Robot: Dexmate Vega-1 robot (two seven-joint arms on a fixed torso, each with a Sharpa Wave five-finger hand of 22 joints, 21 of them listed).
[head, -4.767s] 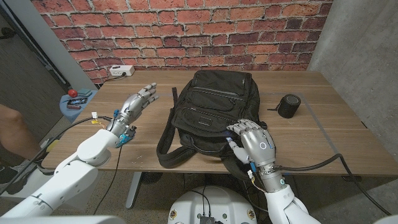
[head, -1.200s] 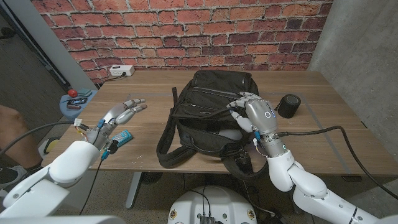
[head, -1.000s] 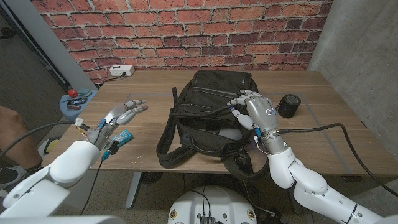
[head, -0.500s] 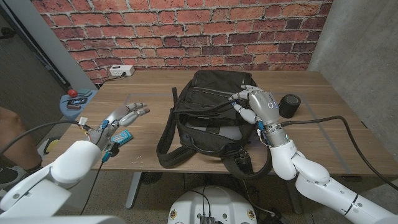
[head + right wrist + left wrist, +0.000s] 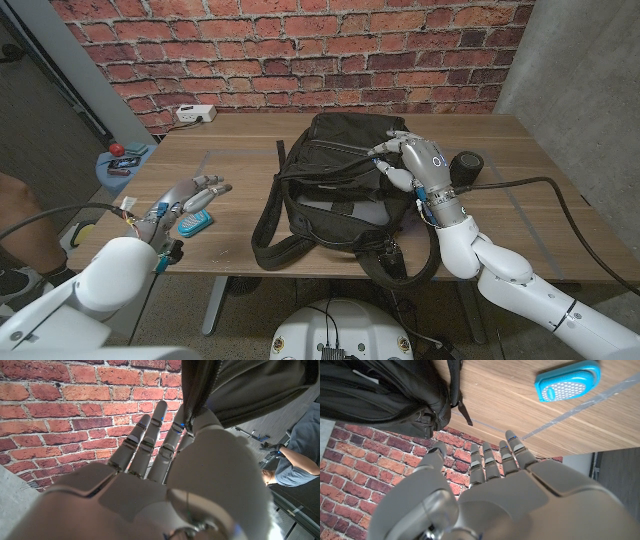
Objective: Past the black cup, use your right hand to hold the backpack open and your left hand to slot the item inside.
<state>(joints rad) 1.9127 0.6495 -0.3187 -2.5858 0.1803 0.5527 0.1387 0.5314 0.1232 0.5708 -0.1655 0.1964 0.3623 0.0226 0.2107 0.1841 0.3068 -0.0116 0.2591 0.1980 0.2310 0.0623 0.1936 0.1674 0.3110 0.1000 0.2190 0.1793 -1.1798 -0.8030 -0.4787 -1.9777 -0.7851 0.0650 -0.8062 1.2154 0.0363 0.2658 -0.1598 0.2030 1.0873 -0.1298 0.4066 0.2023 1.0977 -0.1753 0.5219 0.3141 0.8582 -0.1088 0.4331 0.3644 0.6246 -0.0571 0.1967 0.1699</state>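
Black backpack lies at mid bench, top compartment gaping w/ grey lining visible. Right hand sits at backpack's far right edge, fingers hooked on the zipper edge of the opening and lifting it; right wrist view shows black fabric edge caught betw. the fingers, w/ brick wall behind and a person at frame edge. Black cup stands just beside the right hand, on its right, near the backpack's far corner.

Left hand hovers over bench's left part, well apart from backpack, fingers spread and holding nothing. The item, a blue oblong object w/ perforated white face, lies on bench just beside the left hand's fingertips; contact can't be told. Left wrist view: left hand w/ fingers straight and apart, blue item on wood beyond them, backpack strap off to the side.

White power strip at bench's far left corner. Blue tray w/ small bits off bench's left edge.
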